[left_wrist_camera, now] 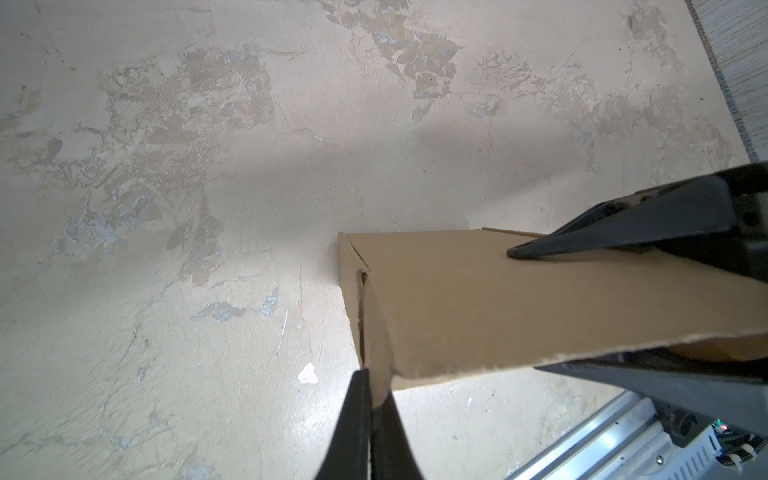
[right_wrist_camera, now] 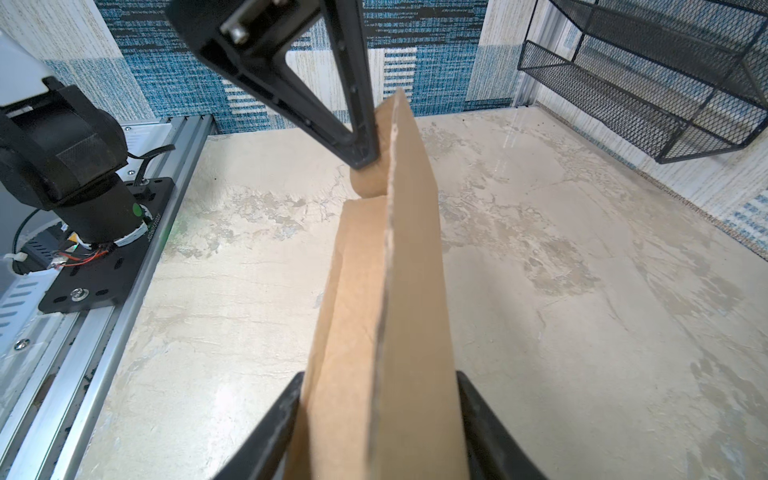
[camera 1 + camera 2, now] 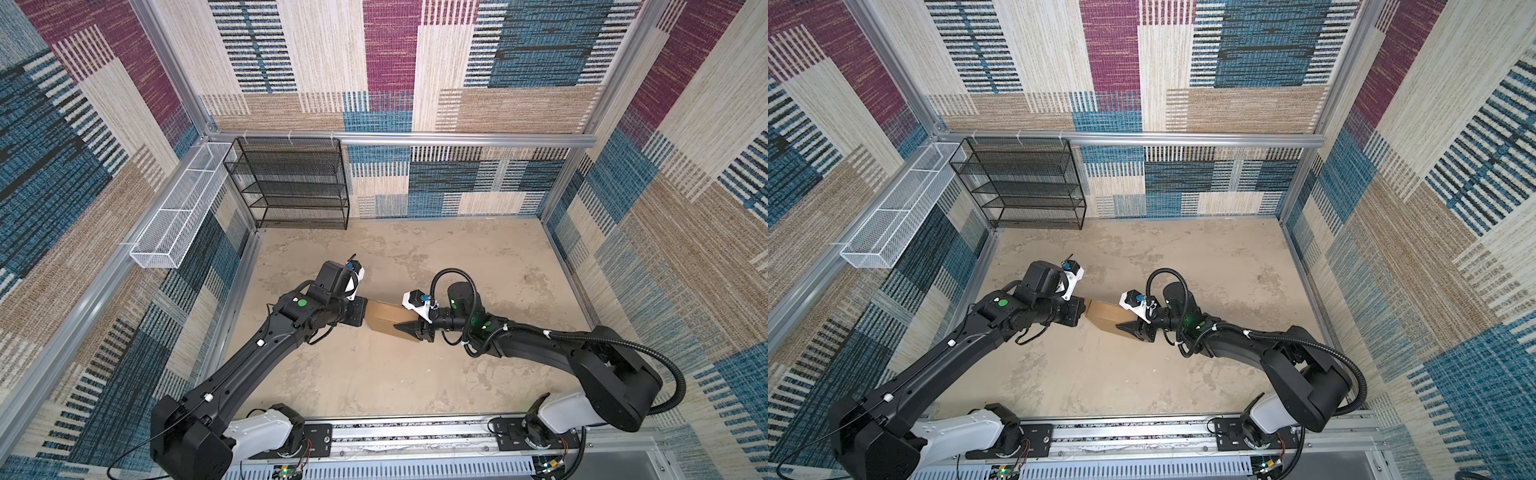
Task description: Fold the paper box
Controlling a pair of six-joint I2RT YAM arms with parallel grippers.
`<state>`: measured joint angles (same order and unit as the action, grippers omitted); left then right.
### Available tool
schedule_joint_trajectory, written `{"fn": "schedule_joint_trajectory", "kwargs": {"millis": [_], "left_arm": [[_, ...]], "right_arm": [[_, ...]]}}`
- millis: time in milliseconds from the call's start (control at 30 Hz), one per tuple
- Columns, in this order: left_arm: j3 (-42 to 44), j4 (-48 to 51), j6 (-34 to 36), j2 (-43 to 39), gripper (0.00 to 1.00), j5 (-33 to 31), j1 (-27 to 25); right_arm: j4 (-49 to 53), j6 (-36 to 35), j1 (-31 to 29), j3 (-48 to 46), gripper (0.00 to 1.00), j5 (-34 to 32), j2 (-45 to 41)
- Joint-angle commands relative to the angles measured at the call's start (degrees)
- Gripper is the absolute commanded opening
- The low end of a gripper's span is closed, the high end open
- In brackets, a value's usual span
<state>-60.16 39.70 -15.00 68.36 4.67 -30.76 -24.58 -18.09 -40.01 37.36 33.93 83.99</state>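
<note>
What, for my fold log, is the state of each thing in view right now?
paper box: folded into a shallow box, one end tab out, held between both grippers.
left gripper: shut on the paper box's end tab.
right gripper: half open across the paper box, a finger against each broad face.
black mesh rack: upright, shelves empty.
white mesh basket: mounted level, empty.

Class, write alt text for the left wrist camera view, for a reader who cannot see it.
A brown paper box is held between two grippers over a mottled beige table. The left gripper is pinched shut on the cardboard at one end. The right gripper straddles the other end, a finger against each broad face.
</note>
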Motion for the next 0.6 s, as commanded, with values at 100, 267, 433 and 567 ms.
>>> {"fn": "schedule_joint_trajectory", "kwargs": {"millis": [100, 267, 433, 567], "left_arm": [[0.6, -2.1, -1.4, -0.1, 0.0, -1.1, 0.0], [0.2, -2.1, -1.2, 0.0, 0.0, -1.1, -0.1], [-0.3, -2.1, -0.9, 0.3, 0.0, -1.2, -0.1], [-0.2, -2.1, -1.1, 0.6, 0.0, -0.9, -0.2]], "right_arm": [[-1.9, 0.7, -0.1, -0.4, 0.6, 0.9, 0.0], [-2.2, 0.7, -0.1, -0.7, 0.6, 0.2, -0.4], [-3.0, 0.9, -0.1, -1.2, 0.52, -0.4, -0.5], [-3.3, 0.9, -0.1, -1.5, 0.49, -0.3, -0.6]]}}
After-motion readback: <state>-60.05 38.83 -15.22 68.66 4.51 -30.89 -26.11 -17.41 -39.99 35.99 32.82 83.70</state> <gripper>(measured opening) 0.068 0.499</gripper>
